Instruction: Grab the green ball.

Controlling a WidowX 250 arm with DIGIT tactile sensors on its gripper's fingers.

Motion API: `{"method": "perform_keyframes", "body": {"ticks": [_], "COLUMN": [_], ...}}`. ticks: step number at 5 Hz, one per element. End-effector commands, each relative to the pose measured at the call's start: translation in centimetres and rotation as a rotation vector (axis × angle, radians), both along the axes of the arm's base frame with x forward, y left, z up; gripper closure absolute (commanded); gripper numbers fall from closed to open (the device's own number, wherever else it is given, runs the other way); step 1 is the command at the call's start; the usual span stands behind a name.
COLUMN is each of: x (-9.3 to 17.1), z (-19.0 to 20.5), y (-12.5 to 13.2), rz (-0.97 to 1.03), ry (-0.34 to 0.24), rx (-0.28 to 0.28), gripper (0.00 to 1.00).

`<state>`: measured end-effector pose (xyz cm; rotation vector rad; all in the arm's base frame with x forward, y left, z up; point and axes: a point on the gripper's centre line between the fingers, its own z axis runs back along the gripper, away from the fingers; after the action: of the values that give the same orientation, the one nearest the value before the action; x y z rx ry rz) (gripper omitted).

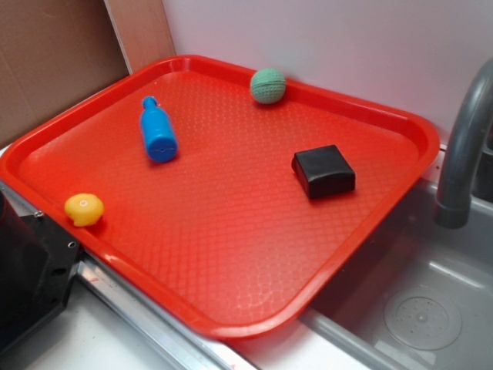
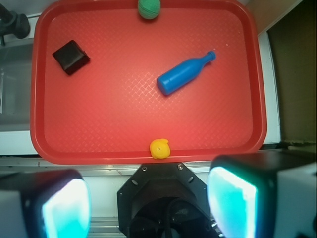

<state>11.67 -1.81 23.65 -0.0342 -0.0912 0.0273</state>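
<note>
Our claw (image 2: 148,206) is hanging high above the near edge of the tray (image 2: 42,89), with its two fingers (image 2: 64,203) standing wide apart and gripping nothing. We are looking down past them at the whole tray. We are seeing the ball (image 1: 268,85) resting against the far rim, close to the white wall (image 1: 323,38), well apart from the claw. We are noting the bottle (image 1: 158,131) lying on its side in the middle area, its cap pointing away from the sink. We are finding the black block (image 1: 323,171) lying flat toward the sink (image 1: 420,301) side. We are also observing the lemon toy (image 1: 84,209) sitting at the near rim, just in front of the claw's mount.
</note>
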Motion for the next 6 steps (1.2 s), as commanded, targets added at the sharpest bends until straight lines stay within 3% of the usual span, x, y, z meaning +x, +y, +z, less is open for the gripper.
{"method": "perform_keyframes", "body": {"ticks": [1,2,3,4,6], "x": [0.0,5.0,10.3,14.9,15.8], "z": [0.0,-4.8,-8.1,-10.4,-9.9], "y": [0.0,3.0,4.2,5.2,3.9], "rz": [0.0,-0.038,-0.004,-0.005,-0.099], "ry": [0.0,-0.049,-0.156,-0.267,-0.253], "rx": [0.0,0.002,0.042,0.047,0.024], "gripper": [0.0,0.0,0.0,0.0,0.0]}}
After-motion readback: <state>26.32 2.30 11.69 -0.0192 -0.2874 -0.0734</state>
